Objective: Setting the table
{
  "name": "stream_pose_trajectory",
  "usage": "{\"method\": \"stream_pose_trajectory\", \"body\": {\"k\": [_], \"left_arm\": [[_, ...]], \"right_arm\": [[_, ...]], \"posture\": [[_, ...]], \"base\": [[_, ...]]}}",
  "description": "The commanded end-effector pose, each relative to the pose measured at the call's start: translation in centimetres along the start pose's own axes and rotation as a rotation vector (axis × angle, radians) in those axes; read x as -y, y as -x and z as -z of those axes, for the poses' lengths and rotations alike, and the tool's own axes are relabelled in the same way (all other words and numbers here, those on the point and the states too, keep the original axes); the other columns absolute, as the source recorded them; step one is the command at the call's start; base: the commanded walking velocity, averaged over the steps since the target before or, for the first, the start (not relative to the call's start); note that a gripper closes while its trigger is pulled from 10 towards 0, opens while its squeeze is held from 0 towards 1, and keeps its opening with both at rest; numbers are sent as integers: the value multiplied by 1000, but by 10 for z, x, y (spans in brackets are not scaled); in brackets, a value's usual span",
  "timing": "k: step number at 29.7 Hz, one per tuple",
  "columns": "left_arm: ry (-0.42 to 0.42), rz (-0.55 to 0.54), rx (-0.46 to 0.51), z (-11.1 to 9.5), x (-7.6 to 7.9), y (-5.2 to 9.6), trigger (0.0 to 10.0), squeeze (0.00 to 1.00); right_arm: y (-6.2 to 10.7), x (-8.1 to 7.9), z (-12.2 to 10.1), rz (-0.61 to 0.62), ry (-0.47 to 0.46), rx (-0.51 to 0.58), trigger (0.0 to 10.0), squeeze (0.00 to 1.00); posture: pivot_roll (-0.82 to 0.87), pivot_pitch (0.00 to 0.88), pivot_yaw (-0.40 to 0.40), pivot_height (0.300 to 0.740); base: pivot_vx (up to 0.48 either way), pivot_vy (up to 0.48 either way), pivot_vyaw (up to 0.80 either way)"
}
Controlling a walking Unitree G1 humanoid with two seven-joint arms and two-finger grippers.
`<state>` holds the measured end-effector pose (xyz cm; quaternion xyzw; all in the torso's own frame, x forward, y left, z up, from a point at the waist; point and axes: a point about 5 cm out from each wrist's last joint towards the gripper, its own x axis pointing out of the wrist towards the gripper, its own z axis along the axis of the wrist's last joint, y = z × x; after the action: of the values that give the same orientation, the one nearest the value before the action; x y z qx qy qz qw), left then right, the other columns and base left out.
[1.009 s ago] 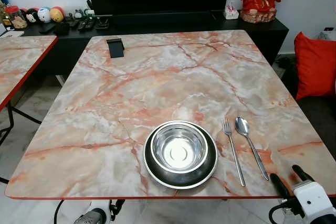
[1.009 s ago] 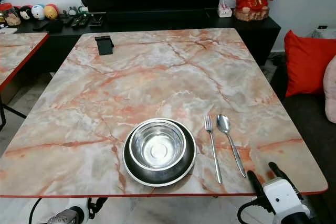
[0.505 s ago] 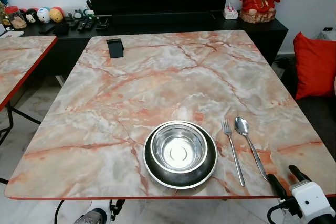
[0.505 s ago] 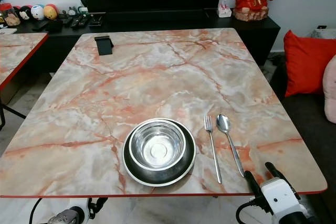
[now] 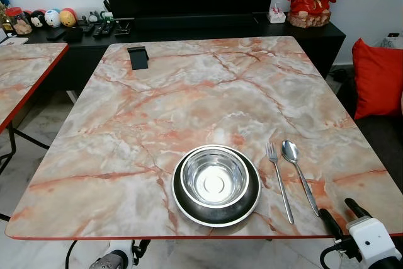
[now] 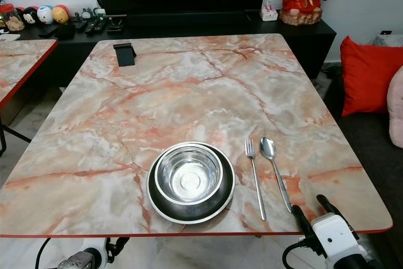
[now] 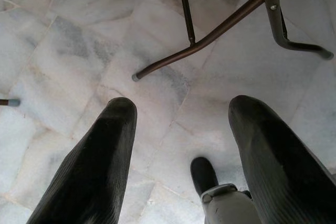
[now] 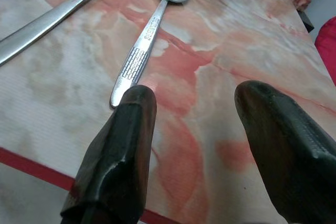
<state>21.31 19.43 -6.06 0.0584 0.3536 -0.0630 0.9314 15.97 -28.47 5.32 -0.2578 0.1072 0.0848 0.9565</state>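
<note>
The right gripper hovers, jaws spread and empty, at the tabletop's near edge by the spoon. A careless sweep could knock the spoon askew against the fork. The left gripper hangs idle, jaws spread.

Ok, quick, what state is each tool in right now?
Left tool: open, empty, down below the table over the floor.
Right tool: open, empty, at the table edge just short of the spoon handle.

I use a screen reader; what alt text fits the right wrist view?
The open right tool hovers at the table edge, one finger tip by the spoon handle's end. A fork lies beside the spoon.
</note>
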Motion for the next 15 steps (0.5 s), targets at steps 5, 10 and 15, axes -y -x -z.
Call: {"method": "stream_pose_trajectory", "body": {"k": [5, 10, 15], "left_arm": [[-14, 10, -8, 3, 1, 1, 10000, 0], [-14, 10, -8, 3, 1, 1, 10000, 0], [-15, 11, -7, 2, 1, 0, 10000, 0]], "right_arm": [[-1, -4, -1, -25, -4, 6, 10000, 0], [0, -5, -1, -26, -4, 1, 10000, 0], [-1, -4, -1, -20, -8, 4, 10000, 0]], "posture": [[-89, 0, 25, 740], [-89, 0, 25, 740], [-91, 0, 26, 740]], "base": [[0, 0, 0], [0, 0, 0], [0, 0, 0]]}}
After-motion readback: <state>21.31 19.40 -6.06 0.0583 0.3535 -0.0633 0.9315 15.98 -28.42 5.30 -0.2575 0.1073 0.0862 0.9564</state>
